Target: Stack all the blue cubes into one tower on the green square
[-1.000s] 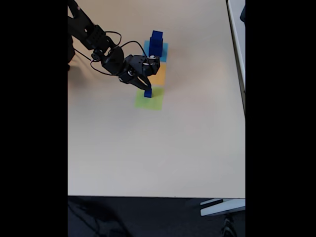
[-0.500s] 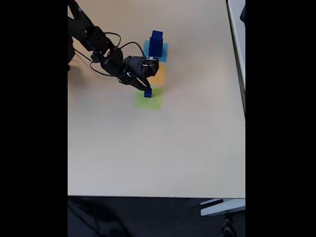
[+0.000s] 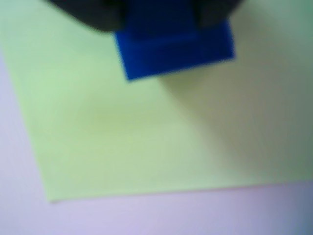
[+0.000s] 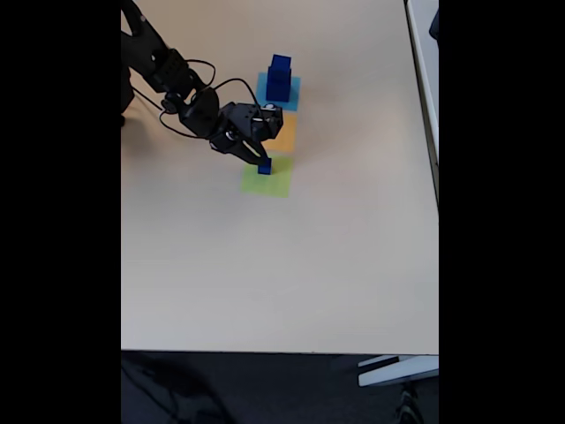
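Note:
A small blue cube point(image 4: 265, 166) sits between the fingers of my gripper point(image 4: 263, 162) over the far edge of the green square point(image 4: 268, 183). In the wrist view the same blue cube point(image 3: 176, 49) is at the top of the frame. Dark fingertips point(image 3: 93, 14) flank its upper part, and the green square point(image 3: 146, 137) spreads below it. I cannot tell whether the cube touches the square. Two more blue cubes point(image 4: 279, 78) stand stacked on the light-blue square point(image 4: 294, 90), well behind the gripper.
An orange square point(image 4: 284, 135) lies between the light-blue and green squares, partly under the gripper. The arm point(image 4: 168, 66) reaches in from the upper left with a looping cable. The beige table point(image 4: 282, 274) ends at a front edge near the bottom.
The gripper body has hardly moved. The small blue cube stays at the same spot over the green square.

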You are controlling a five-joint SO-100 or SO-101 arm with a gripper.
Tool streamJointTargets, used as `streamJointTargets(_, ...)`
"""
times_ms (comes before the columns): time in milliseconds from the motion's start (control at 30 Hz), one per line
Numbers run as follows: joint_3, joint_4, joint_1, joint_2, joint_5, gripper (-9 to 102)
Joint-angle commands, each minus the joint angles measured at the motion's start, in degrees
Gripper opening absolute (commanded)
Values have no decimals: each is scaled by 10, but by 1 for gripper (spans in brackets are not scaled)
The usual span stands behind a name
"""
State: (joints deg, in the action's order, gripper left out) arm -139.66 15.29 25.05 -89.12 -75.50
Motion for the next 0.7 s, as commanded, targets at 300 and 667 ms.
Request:
streamJointTargets(300,5,17,2,-1,2,0)
streamJointTargets(667,7,18,2,-1,4,0)
